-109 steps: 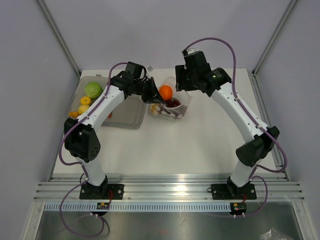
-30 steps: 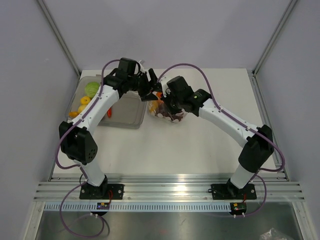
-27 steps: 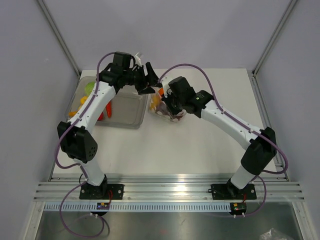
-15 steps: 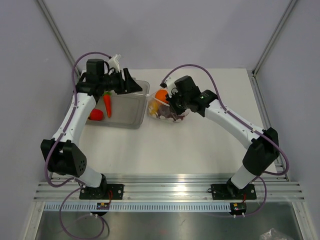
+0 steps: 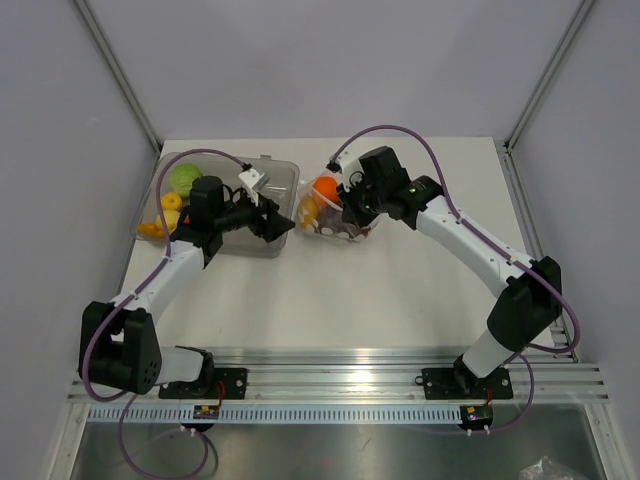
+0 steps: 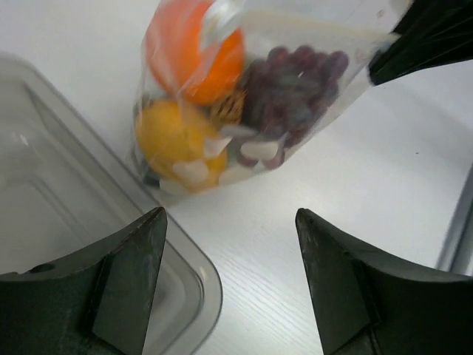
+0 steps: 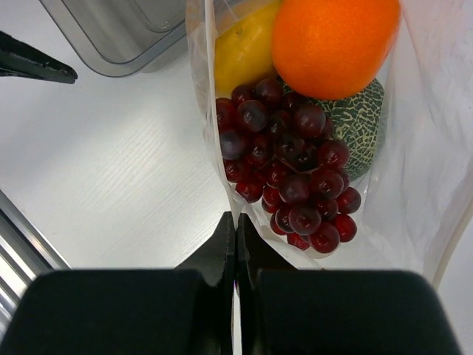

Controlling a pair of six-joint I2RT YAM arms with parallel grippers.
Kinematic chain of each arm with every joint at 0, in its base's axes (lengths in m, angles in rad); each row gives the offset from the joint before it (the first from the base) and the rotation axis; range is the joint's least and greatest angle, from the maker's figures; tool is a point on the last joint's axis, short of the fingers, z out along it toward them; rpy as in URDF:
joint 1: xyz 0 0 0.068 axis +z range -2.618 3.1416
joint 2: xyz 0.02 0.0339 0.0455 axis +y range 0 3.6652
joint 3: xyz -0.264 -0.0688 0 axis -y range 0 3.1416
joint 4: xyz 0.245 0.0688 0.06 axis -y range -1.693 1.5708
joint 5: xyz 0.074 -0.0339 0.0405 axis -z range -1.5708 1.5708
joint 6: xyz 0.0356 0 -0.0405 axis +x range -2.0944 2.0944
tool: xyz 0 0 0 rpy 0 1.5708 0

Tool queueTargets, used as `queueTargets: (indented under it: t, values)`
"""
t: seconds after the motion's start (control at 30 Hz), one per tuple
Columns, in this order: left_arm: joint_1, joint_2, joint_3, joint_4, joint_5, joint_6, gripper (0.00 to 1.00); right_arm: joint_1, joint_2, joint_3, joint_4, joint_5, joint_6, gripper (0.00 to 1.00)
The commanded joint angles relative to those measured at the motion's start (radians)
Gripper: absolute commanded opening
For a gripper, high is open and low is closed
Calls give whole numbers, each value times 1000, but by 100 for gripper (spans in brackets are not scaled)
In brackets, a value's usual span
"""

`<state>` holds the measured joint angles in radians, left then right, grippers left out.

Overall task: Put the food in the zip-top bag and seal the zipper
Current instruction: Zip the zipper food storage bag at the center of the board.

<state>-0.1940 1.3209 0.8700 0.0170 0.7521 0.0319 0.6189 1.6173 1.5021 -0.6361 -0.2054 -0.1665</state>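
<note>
The zip-top bag (image 5: 332, 222) stands on the table just right of the tray, holding an orange (image 7: 336, 41), dark purple grapes (image 7: 292, 177), a yellow fruit (image 6: 174, 137) and a green netted piece (image 7: 358, 126). Its whitish zipper (image 6: 310, 26) runs along the top edge. My right gripper (image 7: 235, 222) is shut on the bag's side edge. My left gripper (image 6: 229, 222) hangs well above the table by the tray's front right corner, open and empty, facing the bag from a short distance.
The grey translucent tray (image 5: 250, 245) lies at the left and holds a green piece (image 5: 185, 178), yellow pieces (image 5: 171, 201) and an orange piece (image 5: 148, 228). My left arm lies across the tray's front. Grey walls close in the table on three sides.
My left arm has moved back a little from the bag to the tray's front right corner, jaws turned toward the bag. The right gripper has moved down and shut on the bag.
</note>
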Motion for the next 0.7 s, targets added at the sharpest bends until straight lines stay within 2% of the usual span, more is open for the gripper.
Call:
queueTargets:
  t: [0.0, 0.1, 0.2, 0.27, 0.5, 0.67]
  values:
    - [-35, -23, 43, 208, -25, 233, 75, -5, -17, 40, 3, -49, -18, 0]
    - [-36, 12, 66, 244, -5, 260, 73, -5, -11, 53, -10, -61, -18, 0]
    - [-36, 75, 110, 262, 36, 272, 64, -5, -11, 55, -8, -68, -15, 0]
    - [-36, 98, 119, 273, 50, 272, 63, -5, -11, 53, -16, -74, -19, 0]
    - [-38, 176, 198, 273, 92, 272, 70, -7, -19, 50, -24, -80, -21, 0]
    - [-48, 204, 228, 282, 144, 246, 72, -5, -8, 58, -28, -89, -19, 0]
